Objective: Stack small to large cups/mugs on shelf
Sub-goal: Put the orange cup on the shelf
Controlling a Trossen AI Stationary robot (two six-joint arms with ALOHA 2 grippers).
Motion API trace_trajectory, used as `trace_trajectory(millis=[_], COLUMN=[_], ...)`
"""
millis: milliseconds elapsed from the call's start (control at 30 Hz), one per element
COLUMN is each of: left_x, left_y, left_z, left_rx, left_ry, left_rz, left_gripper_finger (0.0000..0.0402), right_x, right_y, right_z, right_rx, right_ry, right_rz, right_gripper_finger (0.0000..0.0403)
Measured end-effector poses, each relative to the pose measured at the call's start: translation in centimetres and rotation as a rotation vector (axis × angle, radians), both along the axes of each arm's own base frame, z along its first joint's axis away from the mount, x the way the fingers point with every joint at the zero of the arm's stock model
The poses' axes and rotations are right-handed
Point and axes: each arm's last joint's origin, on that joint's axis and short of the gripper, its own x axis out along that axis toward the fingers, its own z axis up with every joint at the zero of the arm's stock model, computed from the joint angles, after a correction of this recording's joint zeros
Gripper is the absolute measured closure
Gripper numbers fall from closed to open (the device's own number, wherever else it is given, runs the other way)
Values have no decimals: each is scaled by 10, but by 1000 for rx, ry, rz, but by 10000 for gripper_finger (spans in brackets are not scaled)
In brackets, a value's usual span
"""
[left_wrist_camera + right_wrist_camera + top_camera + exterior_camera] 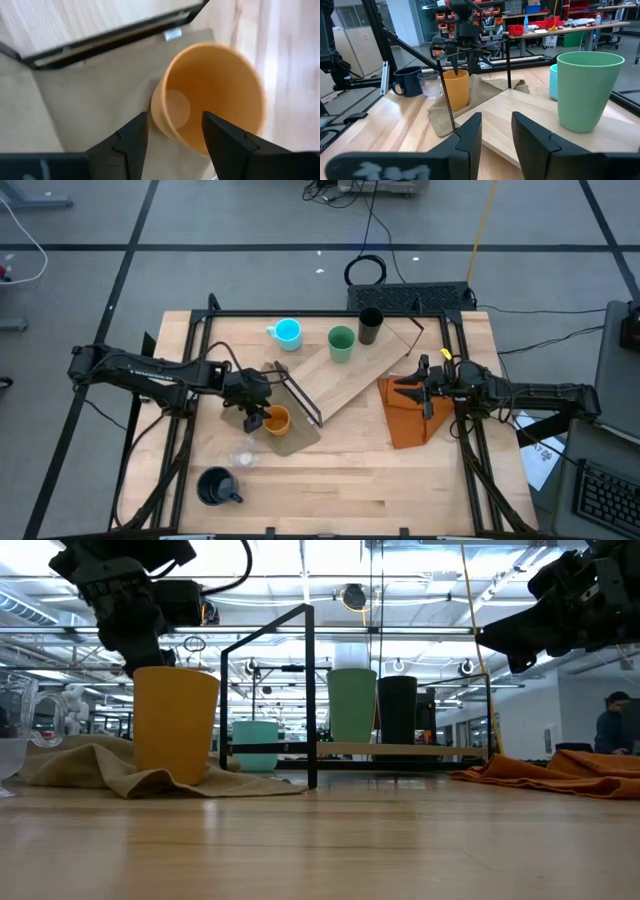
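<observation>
High view, near left: my dark navy mug [216, 486] stands by the near edge, the tiny clear cup [241, 452] just beyond it.
Left gripper [254, 418]: my fingers are spread, poised above the upright orange cup [276, 420] on the olive-tan cloth [298, 436].
Shelf [345, 376]: it lies diagonally mid-table, carrying the green cup [341, 343] and black tumbler [370, 326] at its far end.
Cyan mug [287, 332]: far left of the shelf.
Right gripper [418, 389]: my fingers are spread over the orange folded cloth [412, 415].
</observation>
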Motion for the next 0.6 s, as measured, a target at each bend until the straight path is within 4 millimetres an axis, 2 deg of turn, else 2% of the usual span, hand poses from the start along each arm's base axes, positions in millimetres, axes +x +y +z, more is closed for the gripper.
trace_trajectory(millis=[367,600], left_x=[9,10], left_y=[-1,-1], left_z=[-12,-12], left_rx=[-26,-28], left_ry=[43,30], left_rz=[-18,-36], left_gripper_finger=[215,216], right_x=[0,0], right_y=[0,0], right_z=[-1,-1], right_rx=[1,-1], right_ry=[10,11], right_rz=[0,1], right_gripper_finger=[307,307])
